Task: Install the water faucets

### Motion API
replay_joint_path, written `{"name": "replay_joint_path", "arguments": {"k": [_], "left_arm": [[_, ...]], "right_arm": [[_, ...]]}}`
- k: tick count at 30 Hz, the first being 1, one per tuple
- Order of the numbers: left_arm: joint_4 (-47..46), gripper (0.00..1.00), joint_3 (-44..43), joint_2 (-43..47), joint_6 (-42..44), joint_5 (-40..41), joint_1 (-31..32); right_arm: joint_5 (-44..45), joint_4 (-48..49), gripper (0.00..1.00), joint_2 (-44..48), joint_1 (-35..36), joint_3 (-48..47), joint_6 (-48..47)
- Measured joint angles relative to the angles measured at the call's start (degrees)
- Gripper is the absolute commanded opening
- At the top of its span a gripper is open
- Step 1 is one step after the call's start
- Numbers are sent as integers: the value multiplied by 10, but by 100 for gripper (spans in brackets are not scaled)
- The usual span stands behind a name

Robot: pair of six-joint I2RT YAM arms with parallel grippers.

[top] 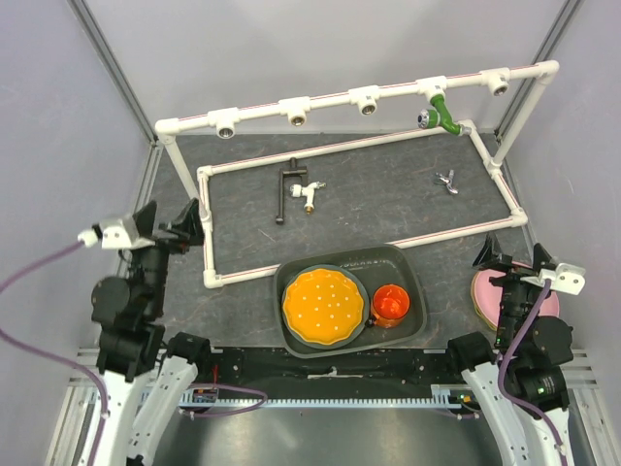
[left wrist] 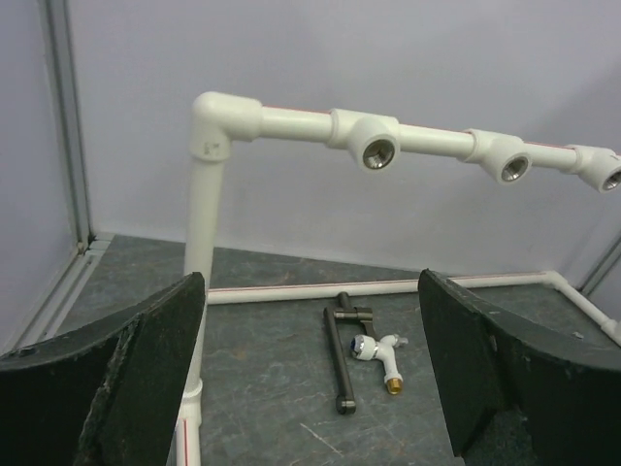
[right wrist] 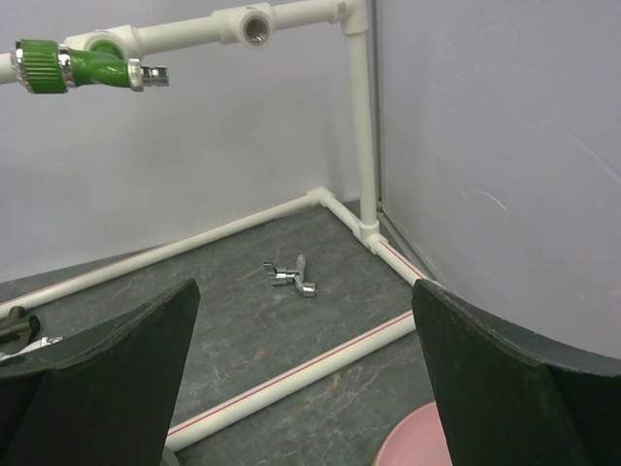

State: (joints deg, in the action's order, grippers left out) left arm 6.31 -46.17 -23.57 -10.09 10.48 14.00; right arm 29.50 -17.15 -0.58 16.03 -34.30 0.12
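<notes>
1. Your left pincer (left wrist: pixel 310 291) stood wide and empty, facing the white-and-brass faucet (left wrist: pixel 374 349), which lay on the dark counter (top: pixel 388 204) inside the white PVC pipe frame (top: pixel 330 100), probably your next pick.
2. Your right pincer (right wrist: pixel 306 286) gaped wide too, holding nothing; the tiny silvery faucet (right wrist: pixel 291 275) lay well ahead of it.
3. The green curved faucet (top: pixel 441 112) sat in a socket on the far rail, apparently installed already.
</notes>
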Motion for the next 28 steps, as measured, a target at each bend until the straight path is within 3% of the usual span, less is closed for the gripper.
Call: {"name": "replay_joint_path", "arguments": {"k": [4,8,28], "left_arm": [[-9,98,89,125,10,33,0],[-11,98,148,196,12,47,0],[-22,98,173,226,12,50,0]], "right_arm": [[18,-8,98,0,3,0,8],[35,-14,98,0,3,0,14],[49,-23,98,0,4,0,38]]}}
